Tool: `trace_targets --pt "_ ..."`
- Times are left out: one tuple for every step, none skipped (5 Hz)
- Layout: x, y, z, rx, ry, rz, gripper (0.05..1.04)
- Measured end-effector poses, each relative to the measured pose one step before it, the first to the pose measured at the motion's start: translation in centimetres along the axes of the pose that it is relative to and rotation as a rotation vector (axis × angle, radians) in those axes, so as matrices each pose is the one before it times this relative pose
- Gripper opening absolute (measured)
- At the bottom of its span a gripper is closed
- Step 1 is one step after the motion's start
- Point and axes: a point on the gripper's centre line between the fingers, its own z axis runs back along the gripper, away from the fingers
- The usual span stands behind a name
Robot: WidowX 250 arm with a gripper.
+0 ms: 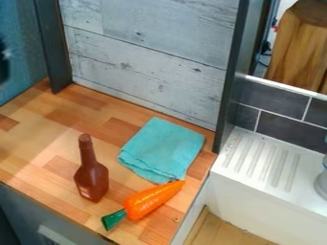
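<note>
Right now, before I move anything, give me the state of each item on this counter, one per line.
Brown bottle: standing upright; open or capped, I cannot tell.
Toy carrot: lying on its side, orange tip at the cloth's edge.
Teal cloth: folded in layers, lying flat.

Loose items total three: one brown, long-necked plastic-looking bottle (92, 178); one orange toy carrot with a green top (153, 198); and one folded turquoise cloth (163, 148). Fixed surfaces comprise one wood-block-patterned counter (38, 139), one pale grey wood-grain panel (147, 62) and one white ridged drainboard (256, 162). The panel's side borders comprise two dark upright posts (54, 48). Dark grey rectangular wall tiles (271, 98) number four, counting those partly visible. Additional items comprise one brown wooden block (300, 48) and one pale rounded object (322, 183) of indeterminate kind, cut off by the right edge.
</note>
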Motion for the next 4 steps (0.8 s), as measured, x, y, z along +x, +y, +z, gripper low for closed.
trace_targets --pt "2.655 -6.02 0.31 0.0336 -0.0086 -0.0947 1.001" --pt "1.44 -4.371 0.313 0.0027 0.0047 -0.0667 1.001" --pt "0.977 -4.785 -0.008 0.0177 0.0114 -0.0808 1.001" --pt "0.364 -3.01 -0.275 0.0176 0.0259 -0.0934 1.001"
